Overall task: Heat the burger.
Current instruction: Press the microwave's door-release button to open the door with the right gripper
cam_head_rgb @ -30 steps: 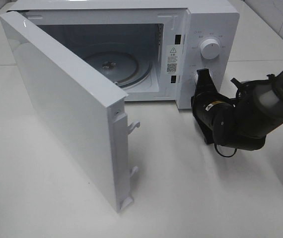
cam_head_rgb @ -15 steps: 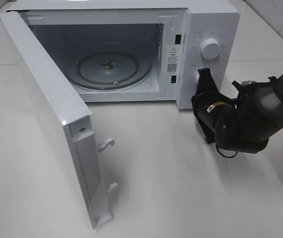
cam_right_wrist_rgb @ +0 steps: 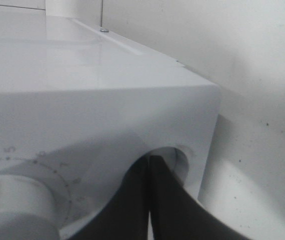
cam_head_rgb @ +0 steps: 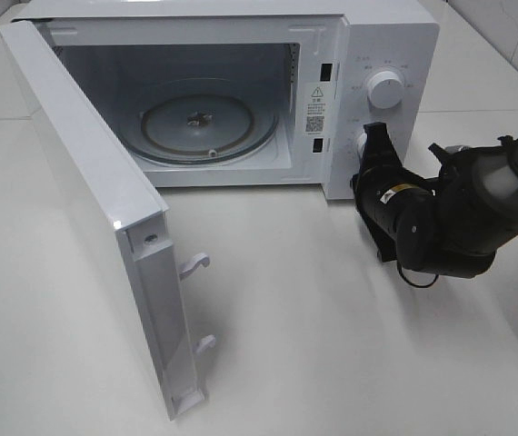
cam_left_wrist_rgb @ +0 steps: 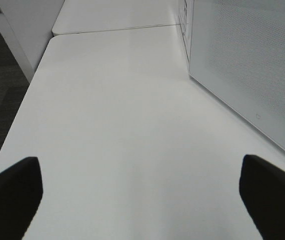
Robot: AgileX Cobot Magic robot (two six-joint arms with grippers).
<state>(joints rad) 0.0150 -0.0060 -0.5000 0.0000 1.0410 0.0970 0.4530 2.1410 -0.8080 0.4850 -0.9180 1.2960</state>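
No burger to see in any view. Only the white microwave point(cam_head_rgb: 368, 54) for heating it.

Stands at the back of the white tabletop point(cam_head_rgb: 332, 363). Looks like a big white box with round corners.

Door point(cam_head_rgb: 86, 209) wide open, hinged on the left side and sticking out toward the front. Two small white hooks point(cam_head_rgb: 194, 263) on its free edge.

Inside, gray walls and a round glass plate point(cam_head_rgb: 209, 127), lying flat and bare on the floor of the box.

On the right side of the front, a panel with a round white knob point(cam_head_rgb: 384, 88) and tiny marks around it. A small sticker point(cam_head_rgb: 314, 107) on the frame just left of the panel.
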